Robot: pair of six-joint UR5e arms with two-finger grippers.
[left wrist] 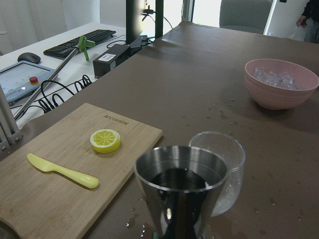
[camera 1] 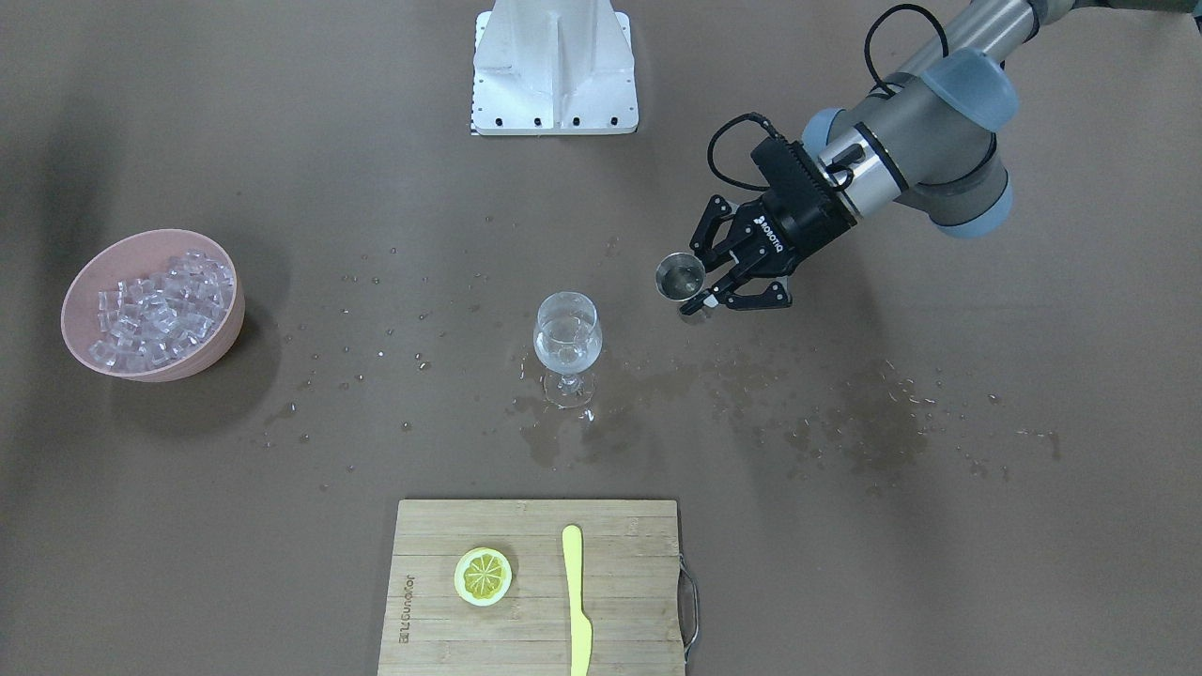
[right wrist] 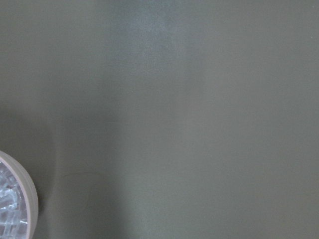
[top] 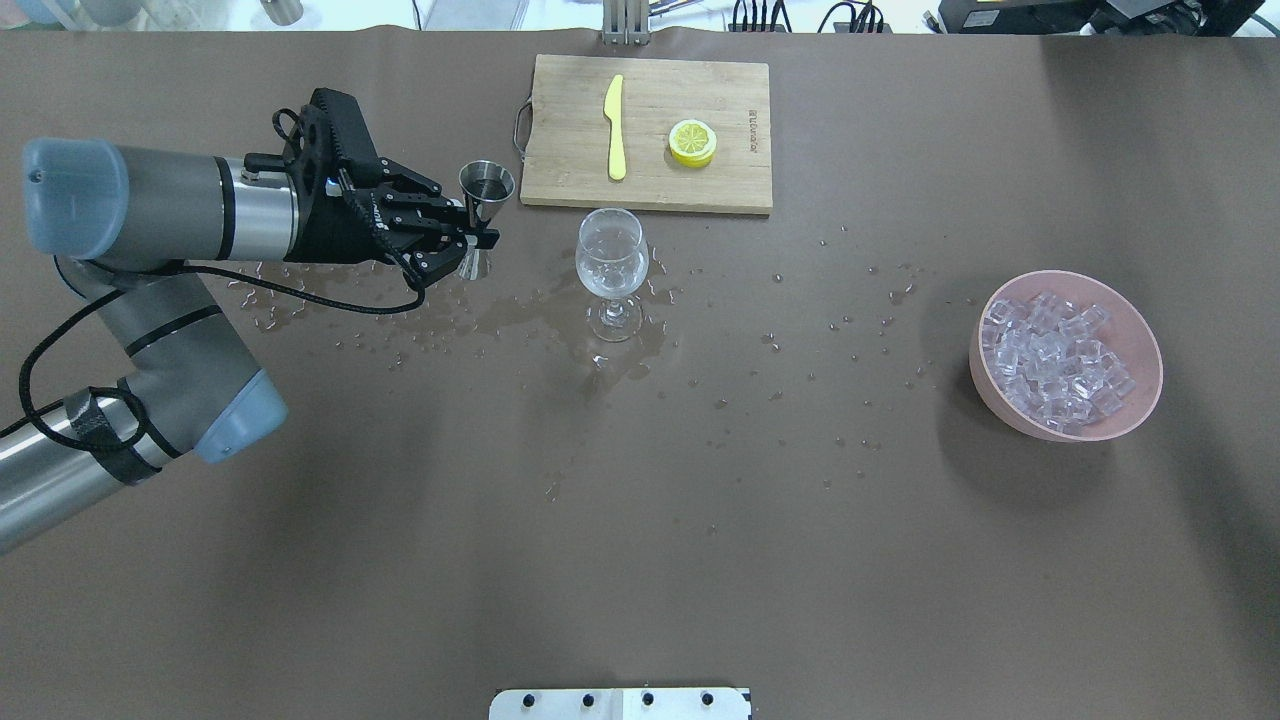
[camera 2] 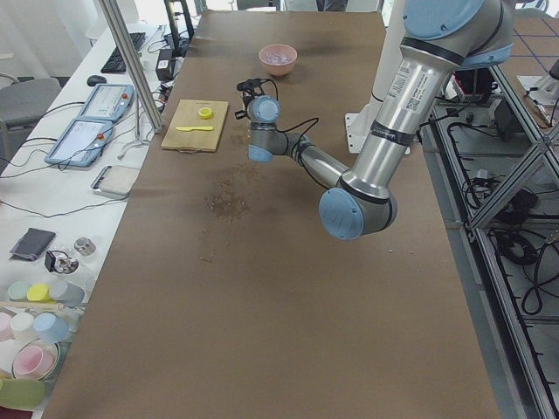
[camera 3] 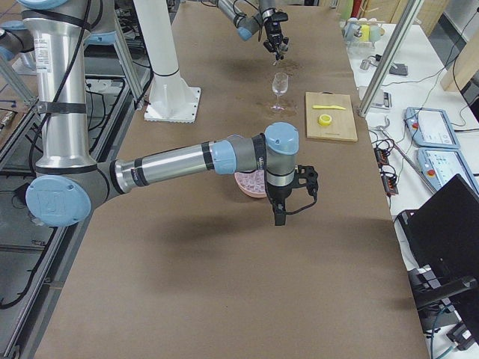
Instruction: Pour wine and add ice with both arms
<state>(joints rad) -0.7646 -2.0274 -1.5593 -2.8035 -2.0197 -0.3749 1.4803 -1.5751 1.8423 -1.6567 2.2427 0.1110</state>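
Note:
My left gripper (top: 476,242) is shut on the waist of a steel jigger (top: 486,185) and holds it upright, just to the left of the wine glass (top: 611,265) in the overhead view. The jigger (left wrist: 180,194) fills the left wrist view, with the glass (left wrist: 224,164) right behind it. The glass (camera 1: 566,343) stands upright with a little clear wine in it. The ice (top: 1055,355) is heaped in a pink bowl (top: 1140,400) far to the right. My right gripper (camera 3: 281,213) hangs beside that bowl; it is open.
A wooden cutting board (top: 560,180) with a lemon slice (top: 692,142) and a yellow knife (top: 615,125) lies beyond the glass. Water drops and wet patches (top: 520,315) spread around the glass. The white pedestal (camera 1: 554,66) stands at the robot's side. The bowl's rim (right wrist: 20,199) shows in the right wrist view.

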